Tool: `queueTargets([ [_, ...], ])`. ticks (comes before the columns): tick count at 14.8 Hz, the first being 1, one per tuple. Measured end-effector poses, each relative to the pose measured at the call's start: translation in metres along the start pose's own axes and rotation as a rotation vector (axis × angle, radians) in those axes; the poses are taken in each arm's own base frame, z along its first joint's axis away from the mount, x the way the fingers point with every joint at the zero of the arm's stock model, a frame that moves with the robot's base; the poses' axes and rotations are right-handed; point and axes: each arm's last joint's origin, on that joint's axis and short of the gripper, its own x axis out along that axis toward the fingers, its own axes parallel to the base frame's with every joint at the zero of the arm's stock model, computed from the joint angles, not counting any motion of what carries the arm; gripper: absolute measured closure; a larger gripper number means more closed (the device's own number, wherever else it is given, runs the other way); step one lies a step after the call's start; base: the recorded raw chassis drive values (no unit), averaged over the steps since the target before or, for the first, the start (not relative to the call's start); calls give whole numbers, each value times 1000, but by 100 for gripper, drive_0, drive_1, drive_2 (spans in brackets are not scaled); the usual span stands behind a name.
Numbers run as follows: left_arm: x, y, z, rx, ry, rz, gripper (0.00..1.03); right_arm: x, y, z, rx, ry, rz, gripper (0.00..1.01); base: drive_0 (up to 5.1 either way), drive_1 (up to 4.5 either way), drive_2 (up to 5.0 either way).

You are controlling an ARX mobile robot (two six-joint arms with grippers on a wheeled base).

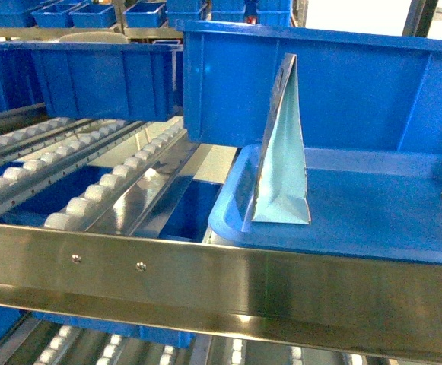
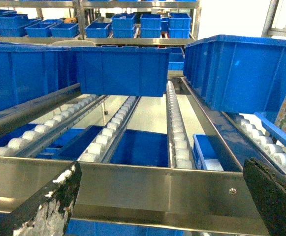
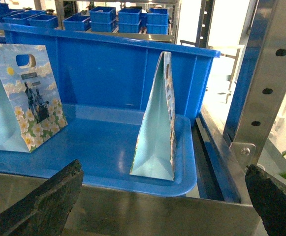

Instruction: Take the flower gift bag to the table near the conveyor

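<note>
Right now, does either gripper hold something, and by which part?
Nothing is held. The left gripper and the right gripper are both open and empty; both bags stand untouched in the tray.

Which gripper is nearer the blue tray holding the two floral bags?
Right. The right gripper hangs open directly before the blue tray; the left gripper faces the conveyor rollers, tray off to its right.

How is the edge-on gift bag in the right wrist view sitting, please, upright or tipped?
Upright: the gift bag stands on its flat base in the blue tray, peak up.
</note>
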Motion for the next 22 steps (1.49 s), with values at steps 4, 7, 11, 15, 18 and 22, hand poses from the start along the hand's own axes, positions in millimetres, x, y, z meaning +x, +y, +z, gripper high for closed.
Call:
queueTargets([
  [4,0,0,0,0,0,0,5,0,0,0,0,0,0,3,0,0,0],
  [7,0,0,0,0,0,0,5,0,0,0,0,0,0,3,0,0,0],
  [11,0,0,0,0,0,0,5,0,0,0,0,0,0,3,0,0,0],
  [15,0,0,0,0,0,0,5,0,0,0,0,0,0,3,0,0,0],
  [18,5,-4,8,21,-69,-9,5,0,0,0,0,0,0,3,0,0,0],
  [22,18,-14,13,54,-46,-60,5,1,0,2,1,-19,-1,3,0,0,0],
])
